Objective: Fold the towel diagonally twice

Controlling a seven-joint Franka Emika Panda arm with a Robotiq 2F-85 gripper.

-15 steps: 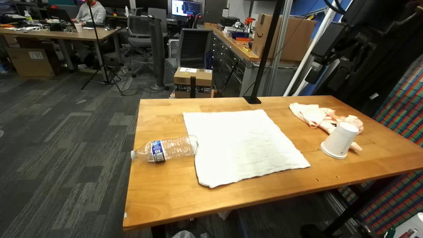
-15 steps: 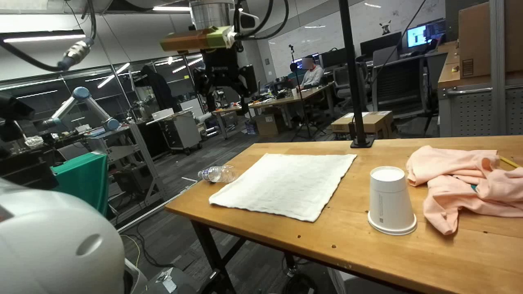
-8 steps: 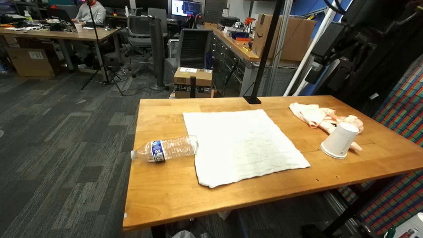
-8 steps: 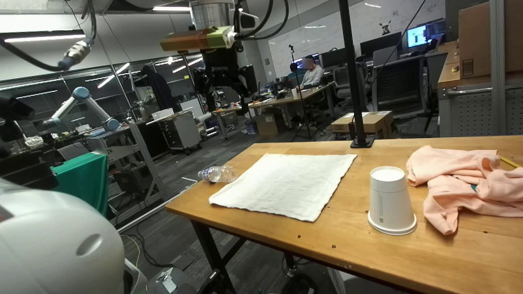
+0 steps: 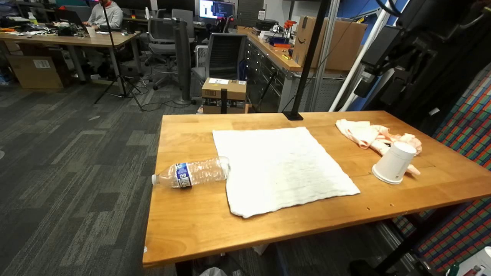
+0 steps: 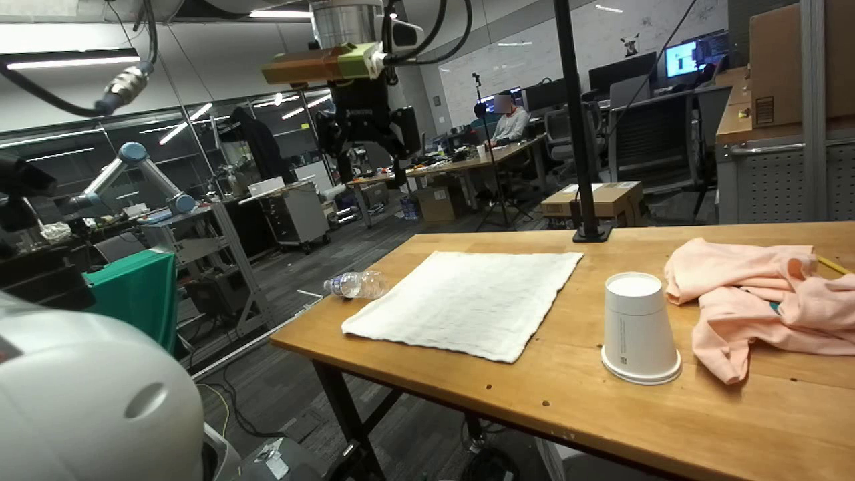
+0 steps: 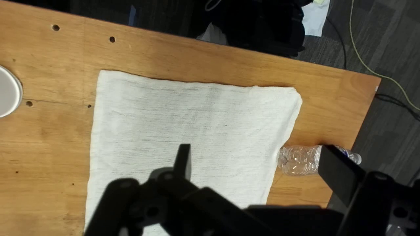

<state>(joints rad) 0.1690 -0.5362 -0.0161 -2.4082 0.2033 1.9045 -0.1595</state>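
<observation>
Wood tabletop (image 6: 568, 361): white towel (image 6: 467, 304) lies flat; I judge neither diagonal fold made, both left. My gripper (image 6: 371, 176) hangs above, spread wide, holding nothing.

In an exterior view, the towel (image 5: 280, 168) lies flat on the surface (image 5: 199, 237), with the bottle (image 5: 201, 171) on its side to the left; whether they touch is hard to tell. To the right stands the upturned cup (image 5: 395, 163), a cloth (image 5: 360, 132) behind it. Behind the towel, at the far edge, rises a pole (image 5: 310, 57). The fingers (image 6: 399, 171) hang well above the surface.
</observation>
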